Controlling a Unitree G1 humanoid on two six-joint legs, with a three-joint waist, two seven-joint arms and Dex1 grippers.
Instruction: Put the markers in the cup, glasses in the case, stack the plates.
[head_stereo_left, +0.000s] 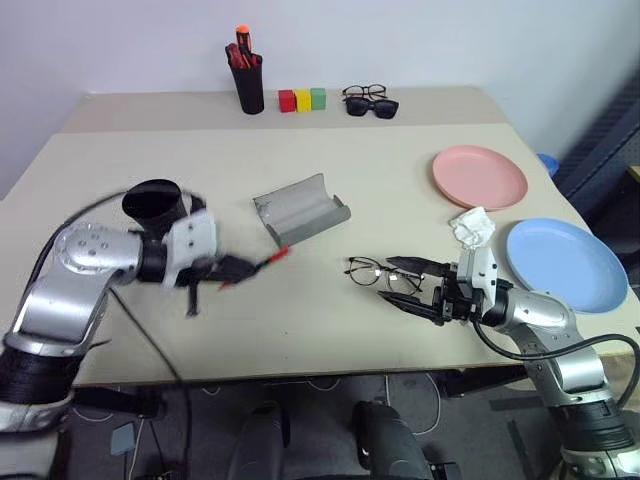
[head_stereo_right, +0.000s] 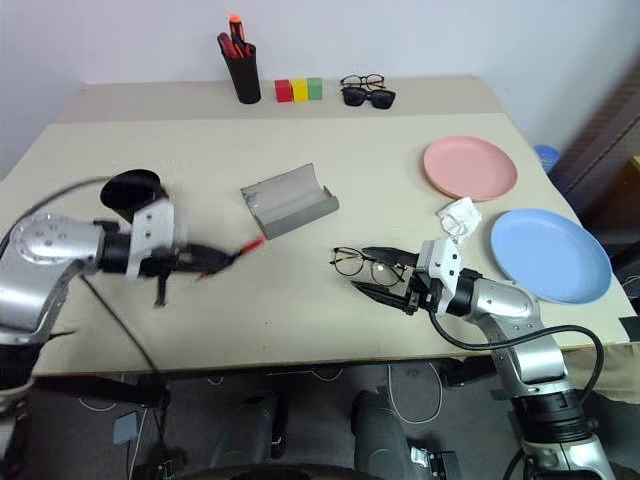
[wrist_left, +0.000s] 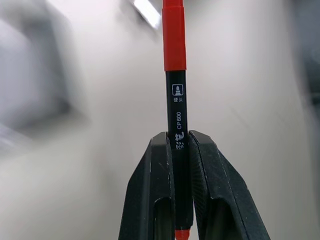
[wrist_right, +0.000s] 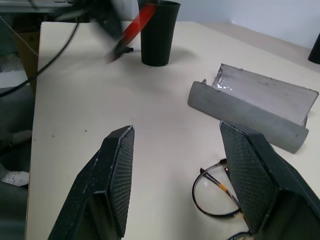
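Red-capped marker (head_stereo_left: 262, 263) level, cap toward case (head_stereo_left: 300, 210), pinched in left fingers (wrist_left: 155, 195)

Red-capped dark marker (wrist_left: 175, 100) held aloft; grey case (head_stereo_left: 300, 208) open at centre; black cup (head_stereo_left: 152, 203) at nine o'clock.

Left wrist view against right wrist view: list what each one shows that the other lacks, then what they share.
Left wrist view alone: the print on the black barrel of the red-capped marker, and the left gripper with its black ribbed fingers clamped on that barrel.

Right wrist view alone: the right gripper open above the table, the wide black tapered cup, the open grey clamshell case and a lens of the thin wire-framed glasses.

Both: the marker, blurred in the right wrist view, and the beige tabletop.
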